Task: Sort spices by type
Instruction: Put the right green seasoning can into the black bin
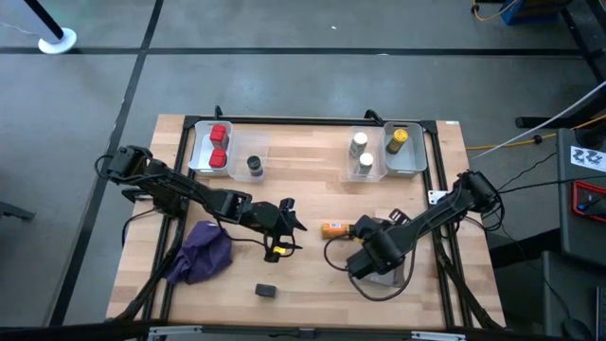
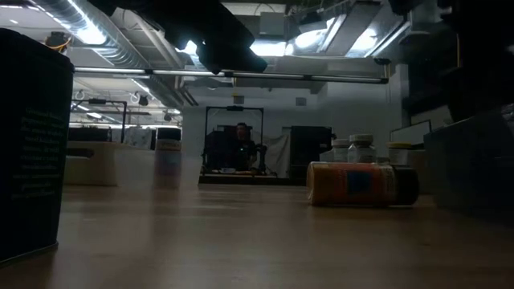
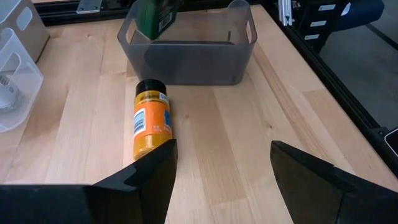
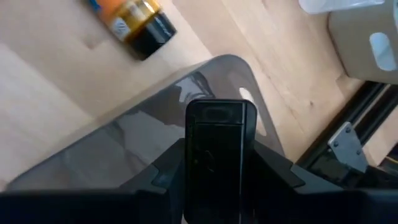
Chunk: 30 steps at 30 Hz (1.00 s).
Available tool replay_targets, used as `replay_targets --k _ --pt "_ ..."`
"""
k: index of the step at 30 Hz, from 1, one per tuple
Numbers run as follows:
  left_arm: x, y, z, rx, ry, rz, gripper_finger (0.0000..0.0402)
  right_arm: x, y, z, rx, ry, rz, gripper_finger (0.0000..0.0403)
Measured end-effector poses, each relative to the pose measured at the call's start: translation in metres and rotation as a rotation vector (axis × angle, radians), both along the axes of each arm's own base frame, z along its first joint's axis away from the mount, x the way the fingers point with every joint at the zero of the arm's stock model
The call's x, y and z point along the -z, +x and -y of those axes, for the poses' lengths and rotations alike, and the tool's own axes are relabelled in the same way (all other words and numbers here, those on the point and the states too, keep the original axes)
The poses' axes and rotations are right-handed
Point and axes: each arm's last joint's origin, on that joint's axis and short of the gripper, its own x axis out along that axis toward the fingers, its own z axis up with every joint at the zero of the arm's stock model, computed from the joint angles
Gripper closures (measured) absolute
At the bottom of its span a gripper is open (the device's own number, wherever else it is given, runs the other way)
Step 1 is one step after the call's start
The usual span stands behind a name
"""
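An orange bottle point(image 1: 333, 228) with a dark cap lies on its side mid-table, also visible in the left wrist view point(image 3: 151, 119). My left gripper point(image 1: 292, 226) point(image 3: 222, 171) hangs open just left of it, touching nothing. My right gripper point(image 1: 367, 254) point(image 4: 214, 165) is shut on a small dark block point(image 4: 214, 134) over a grey bin point(image 4: 137, 137) point(image 3: 186, 56). Along the far side, two red cubes point(image 1: 219, 147), a dark jar point(image 1: 254, 166), white-capped bottles point(image 1: 362, 153) and a yellow-lidded jar point(image 1: 401, 136) stand in bins. Another dark block point(image 1: 266, 290) lies near the front edge. My right gripper pinches the small dark block between its two fingers, one on each long side point(image 4: 189, 155). The fingers come at it from above. The block point(image 3: 155, 15) is upright and lifted clear, hanging over the grey bin's opening.
A purple cloth point(image 1: 204, 251) lies crumpled at the near left. In the low view a dark block point(image 2: 28, 144) stands close at the left and the orange bottle point(image 2: 361, 183) lies at the right. A black frame rail point(image 1: 312, 121) borders the table. A person sits in the room beyond.
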Motion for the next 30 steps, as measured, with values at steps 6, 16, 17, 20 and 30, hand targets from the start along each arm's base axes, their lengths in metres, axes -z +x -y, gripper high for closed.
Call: replay_targets --k 6,16,17,20,30 --pt "0.000 0.000 0.000 -0.002 -0.003 -0.001 0.0160 0.027 -0.002 0.001 -0.005 -0.003 -0.004 0.0269" --pt "0.000 0.000 0.000 -0.004 -0.009 -0.002 0.0160 0.063 -0.006 0.004 -0.013 0.012 0.014 0.0269" --pt "0.000 0.000 0.000 -0.004 -0.009 -0.002 0.0160 0.064 -0.006 0.004 -0.013 0.009 0.014 0.0267" --pt "0.000 0.000 0.000 -0.005 -0.009 -0.001 0.0160 0.065 -0.007 0.005 -0.011 0.009 0.015 0.0251" --pt "0.000 0.000 0.000 -0.005 -0.010 -0.001 0.0160 0.065 -0.008 0.003 0.009 0.077 -0.021 0.0202"
